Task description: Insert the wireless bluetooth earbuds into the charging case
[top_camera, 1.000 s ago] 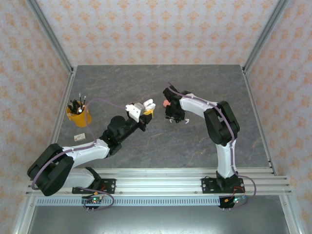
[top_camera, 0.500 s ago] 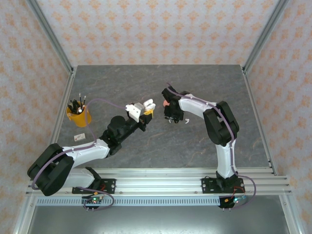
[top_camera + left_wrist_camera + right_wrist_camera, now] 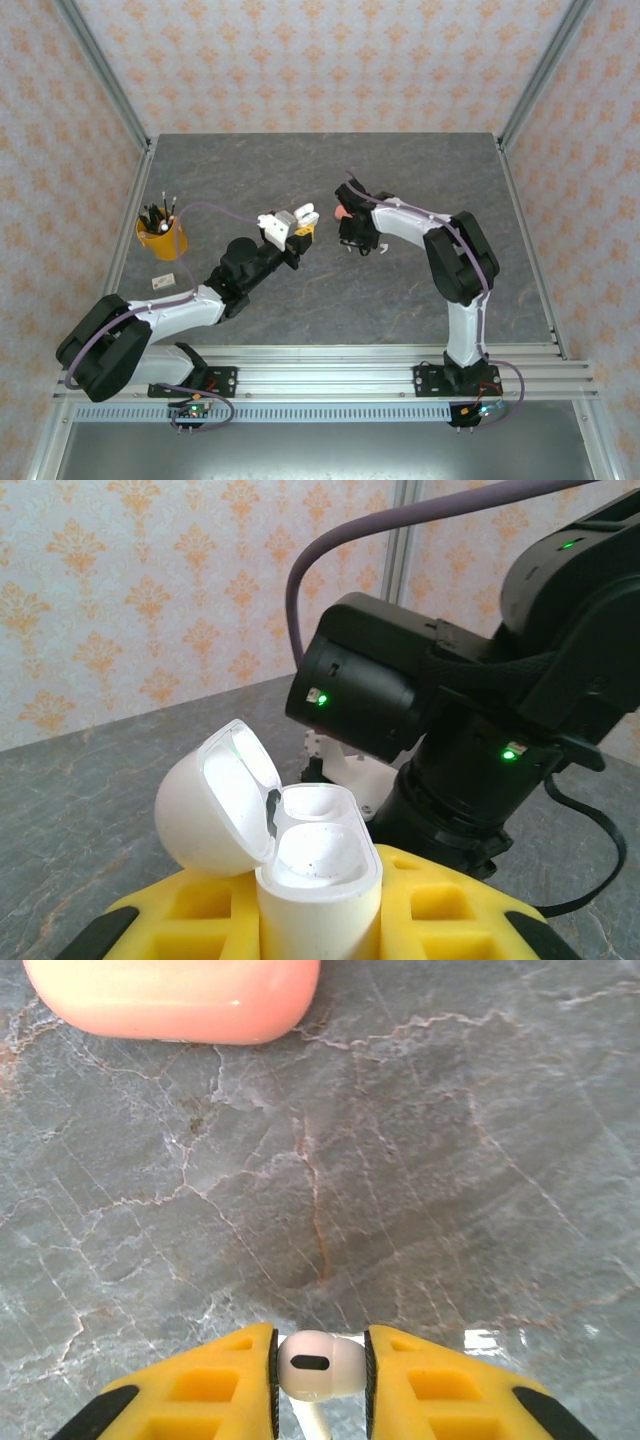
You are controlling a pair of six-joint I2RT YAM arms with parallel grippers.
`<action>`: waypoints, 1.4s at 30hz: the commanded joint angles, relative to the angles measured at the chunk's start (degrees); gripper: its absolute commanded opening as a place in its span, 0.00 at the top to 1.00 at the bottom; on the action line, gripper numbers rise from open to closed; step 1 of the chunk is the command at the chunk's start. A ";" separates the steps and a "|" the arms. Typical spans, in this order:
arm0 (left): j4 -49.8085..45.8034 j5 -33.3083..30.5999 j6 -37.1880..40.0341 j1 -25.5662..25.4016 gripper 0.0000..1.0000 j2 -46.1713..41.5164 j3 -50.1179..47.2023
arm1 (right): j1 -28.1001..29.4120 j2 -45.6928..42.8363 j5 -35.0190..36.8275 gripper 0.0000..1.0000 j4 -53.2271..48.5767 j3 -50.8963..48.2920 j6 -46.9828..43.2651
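In the left wrist view, the left yellow fingers [image 3: 440, 905] press against both sides of a white pebble-shaped charging case [image 3: 320, 865], holding it upright at the bottom centre of the frame. Its rounded lid [image 3: 215, 805] is flipped open toward the left. The two moulded wells inside face up, with a few dark specks in the nearer one. Just behind the case, in the right half of the frame, looms the black body of the right arm [image 3: 450, 710], with small green lights lit on it.

In the right wrist view, the right yellow fingers [image 3: 210, 1385] pinch a small white stemmed earbud [image 3: 318, 1362] at the bottom centre. Its rounded head touches both pads, a dark oval slot faces the camera, and the stem runs down out of the frame. Below lies the grey veined stone tabletop [image 3: 450, 1140]. A glossy salmon-pink case [image 3: 175, 995] rests on it at the upper left, cut off by the top edge.

In the overhead view, both sets of fingers meet near the middle of the tabletop, close together but apart, with the pink case between them. At the left edge stands a yellow cup of dark pens [image 3: 162, 238], with a small white card [image 3: 163, 281] lying just below it.
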 commanded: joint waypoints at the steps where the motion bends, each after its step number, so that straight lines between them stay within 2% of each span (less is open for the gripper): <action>1: 1.73 -0.40 0.01 0.44 1.00 -0.04 1.13 | 0.28 -3.79 2.74 0.74 4.12 -3.01 0.56; 13: 0.94 0.16 0.10 0.44 1.00 0.53 1.91 | 0.28 -11.61 2.96 0.74 14.10 -15.93 -1.83; 24: -0.56 1.77 0.19 0.44 1.00 1.36 3.54 | 0.27 -30.13 9.04 0.74 27.26 -28.00 -2.05; 35: -0.25 4.68 -0.97 0.44 1.00 3.48 7.18 | -0.17 -47.35 11.14 0.72 37.21 -28.98 -4.65; 42: 1.20 5.88 -2.36 -0.17 1.00 7.47 12.90 | -0.52 -51.06 8.61 0.72 44.76 -25.90 -5.74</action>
